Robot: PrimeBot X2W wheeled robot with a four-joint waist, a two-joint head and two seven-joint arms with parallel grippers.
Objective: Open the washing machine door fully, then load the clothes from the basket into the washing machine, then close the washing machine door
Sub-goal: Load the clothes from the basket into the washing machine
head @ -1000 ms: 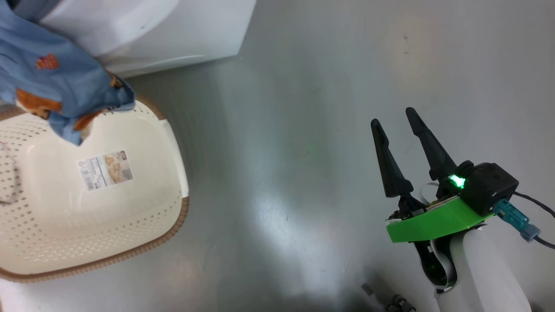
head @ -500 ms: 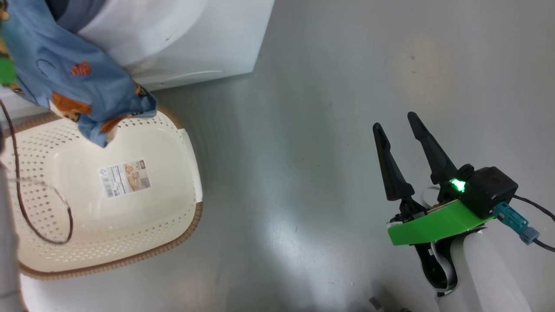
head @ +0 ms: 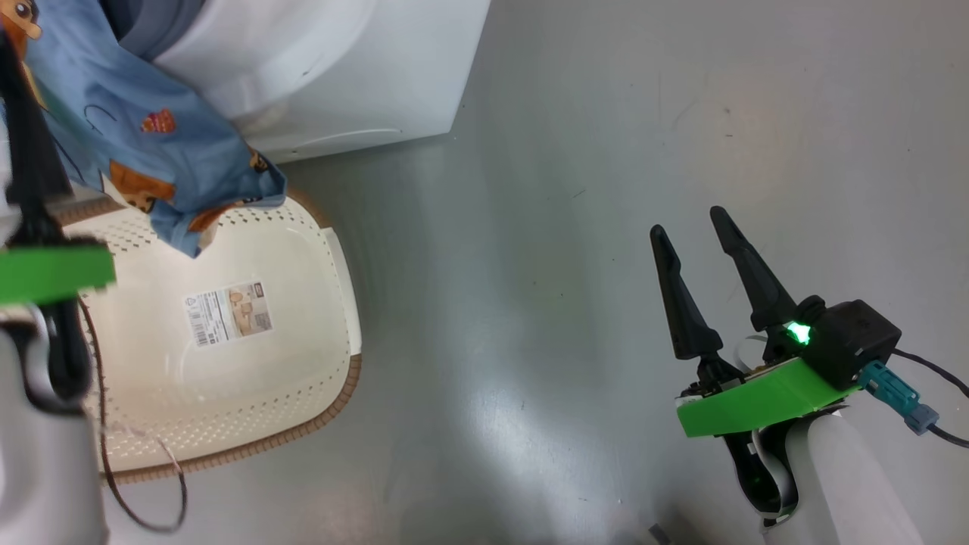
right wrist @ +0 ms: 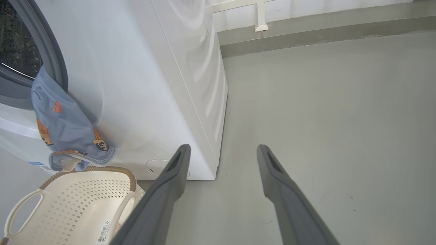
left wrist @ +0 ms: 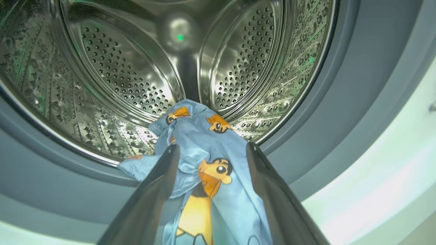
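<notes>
Left wrist view: clothes (left wrist: pixel 204 129) are draped over the washing machine (left wrist: pixel 119 68) lip, left hand (left wrist: pixel 213 147) spread wide. By the right wrist, they are shown overhanging the basket (right wrist: pixel 68 200), right hand (right wrist: pixel 223 147) wide, empty.

Head view: high, looks steeply down on floor (head: pixel 568 227), basket (head: pixel 227 393) at left. Left wrist view: very close, facing into drum (left wrist: pixel 136 68). Right wrist view: low, faces washing machine (right wrist: pixel 153 85); shares basket, clothes (right wrist: pixel 64 129) with head view.

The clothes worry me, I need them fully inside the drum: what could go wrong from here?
1. The clothes lie across the seal, hanging outside the washing machine above the basket; they might slide back out.
2. The left gripper is open around them; withdrawing may drag fabric out.
</notes>
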